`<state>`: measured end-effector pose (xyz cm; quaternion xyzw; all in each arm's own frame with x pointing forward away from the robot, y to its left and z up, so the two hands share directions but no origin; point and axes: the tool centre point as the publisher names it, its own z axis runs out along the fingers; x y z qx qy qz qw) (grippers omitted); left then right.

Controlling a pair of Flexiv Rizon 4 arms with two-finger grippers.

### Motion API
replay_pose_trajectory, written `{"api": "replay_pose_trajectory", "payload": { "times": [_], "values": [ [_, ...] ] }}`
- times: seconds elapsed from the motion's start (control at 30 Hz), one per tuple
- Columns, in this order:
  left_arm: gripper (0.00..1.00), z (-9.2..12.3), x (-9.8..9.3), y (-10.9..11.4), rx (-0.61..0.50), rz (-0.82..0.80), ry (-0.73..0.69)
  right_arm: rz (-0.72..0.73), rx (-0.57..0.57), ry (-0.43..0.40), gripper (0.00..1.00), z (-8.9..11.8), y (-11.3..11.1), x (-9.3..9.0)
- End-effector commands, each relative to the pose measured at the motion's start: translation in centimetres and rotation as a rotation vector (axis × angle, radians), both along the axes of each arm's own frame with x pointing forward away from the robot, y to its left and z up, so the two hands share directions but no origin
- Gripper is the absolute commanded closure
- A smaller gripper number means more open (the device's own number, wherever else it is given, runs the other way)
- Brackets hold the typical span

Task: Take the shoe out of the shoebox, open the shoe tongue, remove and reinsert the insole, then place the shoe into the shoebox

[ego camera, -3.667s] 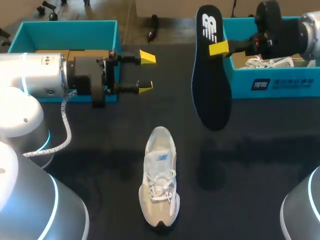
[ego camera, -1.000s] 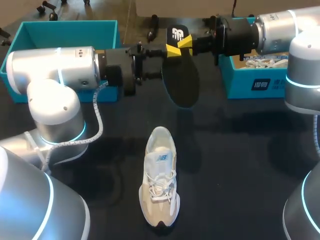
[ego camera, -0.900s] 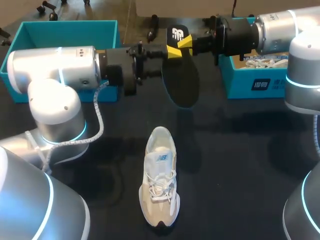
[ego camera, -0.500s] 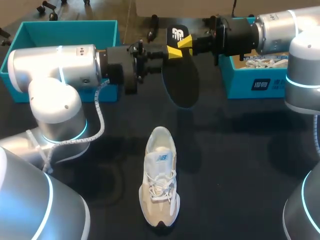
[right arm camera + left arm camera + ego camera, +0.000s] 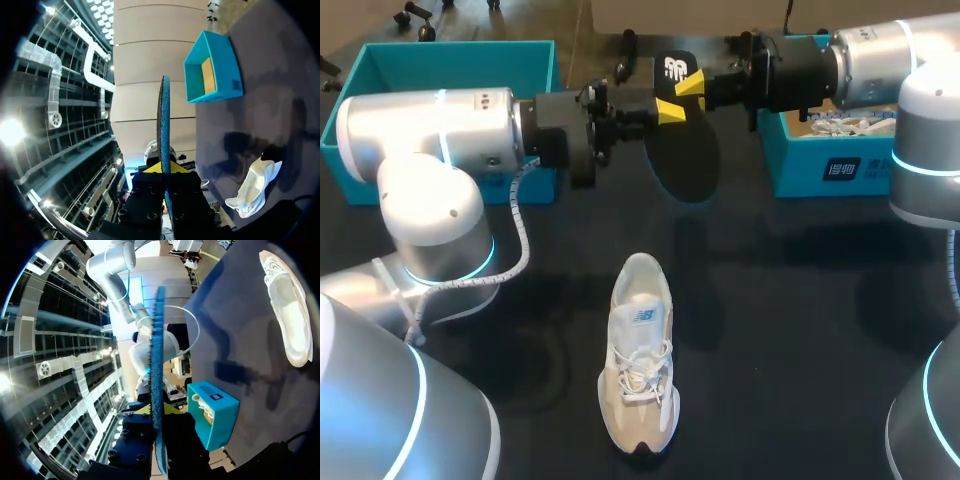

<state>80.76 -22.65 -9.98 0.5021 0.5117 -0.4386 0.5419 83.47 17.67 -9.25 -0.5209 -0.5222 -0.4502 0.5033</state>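
Observation:
The dark insole (image 5: 685, 150) hangs in the air over the back middle of the table, held from both sides. My right gripper (image 5: 688, 85) is shut on its upper end, and my left gripper (image 5: 665, 110) is shut on it just below. In the left wrist view the insole (image 5: 157, 365) runs edge-on out between my left gripper (image 5: 156, 412) fingers. In the right wrist view the insole (image 5: 164, 120) stands likewise in my right gripper (image 5: 164, 167). The white and beige shoe (image 5: 640, 365) lies alone on the black table near the front, toe toward the front.
A teal shoebox (image 5: 820, 170) at the back right holds another white shoe (image 5: 850, 125). A second teal shoebox (image 5: 450, 60) stands at the back left, behind my left arm. Bare black table surrounds the shoe.
My left gripper's fingers have closed onto the insole, which the right gripper kept holding. The insole's lower end has risen a little. The shoe has not moved.

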Motion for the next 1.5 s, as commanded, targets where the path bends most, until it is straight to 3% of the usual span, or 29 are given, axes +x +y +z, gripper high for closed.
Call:
{"api": "replay_pose_trajectory", "payload": {
  "times": [0.03, 0.23, 0.27, 0.3, 0.33, 0.67, 0.87, 1.0, 1.03, 1.07, 1.43, 1.5],
  "values": [
    [1.00, -0.1, 0.0, -0.2, 0.003, 0.000, 0.000, -0.001, -0.003, 0.000, 1.00, 0.0, 0.1, -0.1],
    [1.00, 0.0, -0.2, -0.6, 0.003, -0.007, -0.003, -0.005, 0.005, -0.003, 1.00, 0.0, 0.1, -0.1],
    [1.00, 0.1, -0.3, -0.6, 0.004, -0.008, -0.005, -0.009, 0.015, -0.009, 0.80, 0.0, 0.1, -0.1],
    [1.00, 0.2, -0.4, -0.6, 0.004, -0.009, -0.006, -0.010, 0.020, -0.011, 0.45, 0.1, 0.0, -0.2],
    [1.00, 0.3, -0.4, -0.5, 0.005, -0.009, -0.007, -0.015, 0.024, -0.017, 0.00, 0.2, 0.0, -0.2],
    [1.00, 0.6, -0.8, 3.3, -0.016, 0.030, 0.066, -0.068, 0.063, -0.047, 0.00, -0.1, -2.7, -1.9],
    [1.00, -0.2, -0.8, 5.5, -0.010, 0.077, 0.359, -0.063, 0.038, -0.056, 0.00, -0.2, -3.9, -2.4],
    [1.00, -0.4, -0.8, 6.6, -0.078, 0.018, 0.561, -0.063, 0.038, -0.056, 0.00, -0.2, -3.9, -2.4],
    [1.00, 0.0, -1.1, 6.8, -0.040, 0.005, 0.527, -0.063, 0.038, -0.056, 0.00, -0.2, -3.9, -2.4],
    [1.00, 0.8, -1.6, 6.8, 0.082, 0.034, 0.390, -0.063, 0.038, -0.056, 0.00, -0.2, -3.9, -2.4],
    [1.00, 0.8, -1.6, 6.8, 0.082, 0.034, 0.390, -0.063, 0.038, -0.056, 0.00, -0.2, -3.9, -2.4],
    [1.00, 0.9, -1.3, 6.8, 0.000, -0.008, 0.537, -0.063, 0.038, -0.056, 0.00, -0.2, -3.9, -2.4]
  ]
}}
